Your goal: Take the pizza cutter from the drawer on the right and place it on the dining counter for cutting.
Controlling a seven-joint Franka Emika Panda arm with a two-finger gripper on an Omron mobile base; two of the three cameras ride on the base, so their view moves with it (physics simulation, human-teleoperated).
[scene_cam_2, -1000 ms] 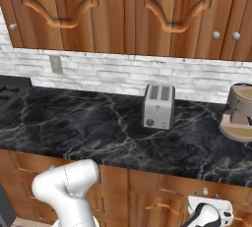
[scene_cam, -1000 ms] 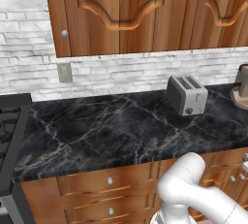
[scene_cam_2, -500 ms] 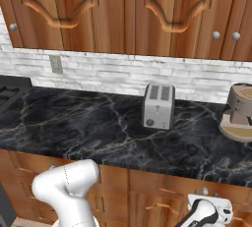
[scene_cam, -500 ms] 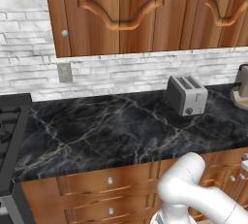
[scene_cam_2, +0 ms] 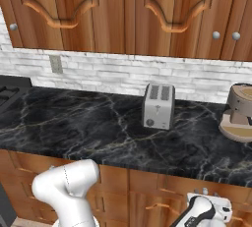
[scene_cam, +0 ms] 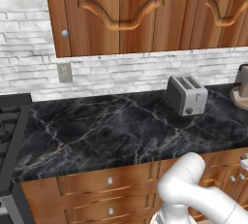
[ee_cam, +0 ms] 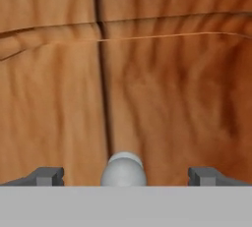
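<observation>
A black worktop [scene_cam: 121,126] with pale veins runs along the wall. Brown wooden cupboards [scene_cam: 145,14] hang over it, and white bricks [scene_cam: 121,72] sit between them. A grey toaster [scene_cam: 187,94] stands near the back of the worktop. A brown machine [scene_cam_2: 240,113] stands at the far right end, maybe for coffee, but the edge of the right base view cuts it off. A dark stove [scene_cam: 12,121] sits at the left end. More wooden fronts with small silver knobs [scene_cam: 110,181] run under the worktop.

Nothing on the worktop has moved since a moment ago. In the right base view the hand looks a tiny bit farther along than before, though that is hard to tell.

The claw [ee_cam: 125,175] is low down, by the wooden fronts under the right part of the worktop. Its two fingers [ee_cam: 47,176] are spread wide. A round silver knob [ee_cam: 123,170] sits in the middle of the gap, and neither finger touches it. The knob is on the drawer [ee_cam: 172,98], which is shut tight, right in front of the hand. The claw holds nothing.
</observation>
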